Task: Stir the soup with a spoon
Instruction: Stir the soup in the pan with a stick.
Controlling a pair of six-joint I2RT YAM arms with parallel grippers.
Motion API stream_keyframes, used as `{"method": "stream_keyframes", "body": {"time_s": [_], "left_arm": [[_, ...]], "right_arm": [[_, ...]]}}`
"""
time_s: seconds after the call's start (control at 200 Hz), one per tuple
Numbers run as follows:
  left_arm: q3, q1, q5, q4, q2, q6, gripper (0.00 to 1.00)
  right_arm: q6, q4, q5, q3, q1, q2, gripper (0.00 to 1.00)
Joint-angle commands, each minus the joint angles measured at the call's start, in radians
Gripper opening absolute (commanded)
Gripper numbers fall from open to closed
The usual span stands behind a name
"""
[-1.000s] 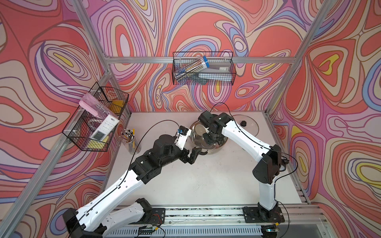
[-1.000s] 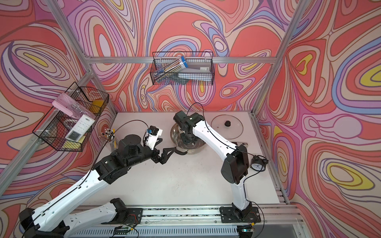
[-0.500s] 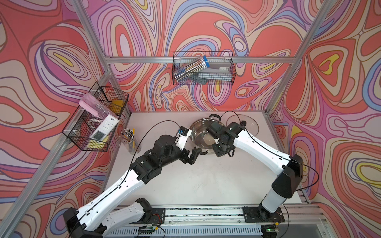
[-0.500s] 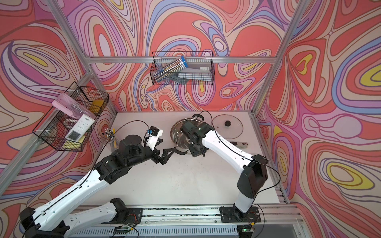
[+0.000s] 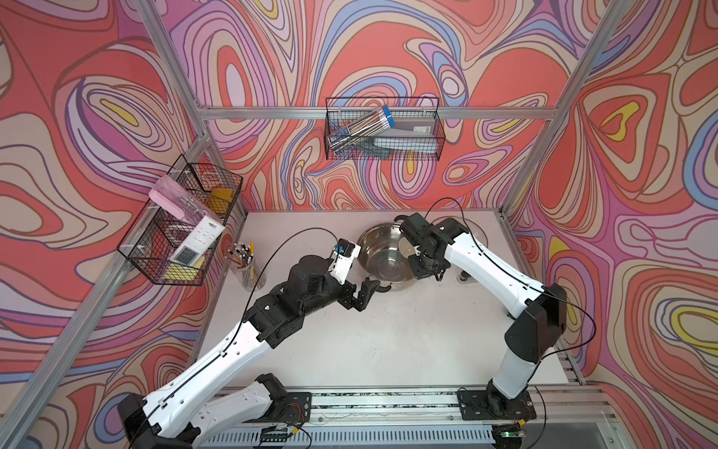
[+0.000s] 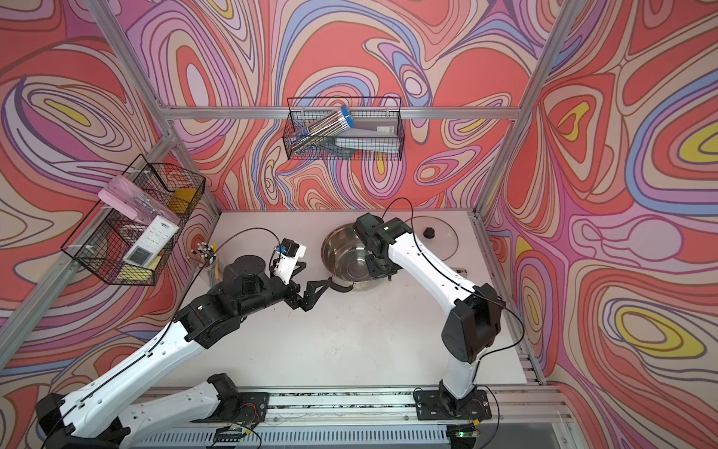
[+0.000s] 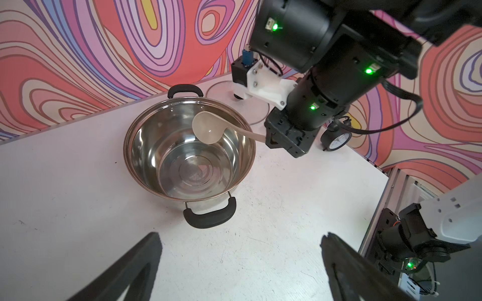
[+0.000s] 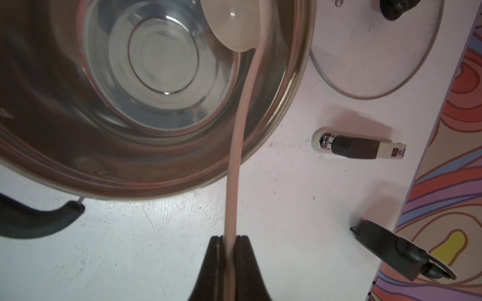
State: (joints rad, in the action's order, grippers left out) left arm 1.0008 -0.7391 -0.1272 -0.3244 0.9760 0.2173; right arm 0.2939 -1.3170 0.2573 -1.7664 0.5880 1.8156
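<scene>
Your spoon is held with its round bowl over the pot, about level with the rim on the side nearest the right arm and clear of the steel bottom. Its slim handle runs out across the rim. You cannot tell whether it touches the rim.

Beyond the rim, the right pincer is clamped on the handle's far end, its 2 fingers pressed together with the handle between them. In both top views the right arm rises from its base on the front rail and bends at an elbow well out to the right. The white forearm then reaches in toward the pot, and the wrist turns down beside the pot's right edge.

The left pincer has its jaws wide apart and holds nothing. It points at the pot's near black handle and sits close to it without touching. The left arm lies low and long, stretched from the front left corner across the tabletop with the wrist about level.

Past the pot, a glass lid lies flat by the back right corner. A stapler and a small clock sit near the right edge. A cup of pencils stands by the left wall.
</scene>
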Motion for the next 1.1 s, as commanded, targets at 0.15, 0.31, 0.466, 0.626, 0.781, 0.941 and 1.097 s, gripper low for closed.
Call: {"method": "stream_keyframes", "body": {"time_s": [0.15, 0.31, 0.466, 0.626, 0.781, 0.941, 1.097], "left_arm": [[-0.009, -0.005, 0.017, -0.019, -0.025, 0.002, 0.99], [-0.016, -0.005, 0.02, -0.013, -0.025, 0.003, 0.99], [-0.019, -0.005, 0.02, -0.005, -0.019, 0.005, 0.99], [-0.018, -0.005, 0.017, 0.004, -0.013, 0.005, 0.99], [-0.019, -0.005, 0.012, 0.009, -0.008, 0.005, 0.99], [-0.021, -0.005, 0.006, 0.011, -0.008, 0.008, 0.99], [-0.021, -0.006, 0.009, 0.004, -0.014, 0.008, 0.99]], "right_arm": [[-0.029, 0.008, -0.085, -0.193, 0.024, 0.135, 0.0], [-0.031, -0.02, -0.067, -0.235, 0.091, 0.167, 0.0], [0.001, -0.019, -0.08, -0.186, 0.134, 0.132, 0.0], [0.038, -0.016, -0.079, -0.083, 0.163, 0.056, 0.0], [0.067, -0.014, -0.055, 0.035, 0.166, -0.036, 0.0], [0.094, -0.035, 0.02, 0.123, 0.164, -0.107, 0.0], [0.108, -0.036, 0.068, 0.151, 0.138, -0.124, 0.0]]}}
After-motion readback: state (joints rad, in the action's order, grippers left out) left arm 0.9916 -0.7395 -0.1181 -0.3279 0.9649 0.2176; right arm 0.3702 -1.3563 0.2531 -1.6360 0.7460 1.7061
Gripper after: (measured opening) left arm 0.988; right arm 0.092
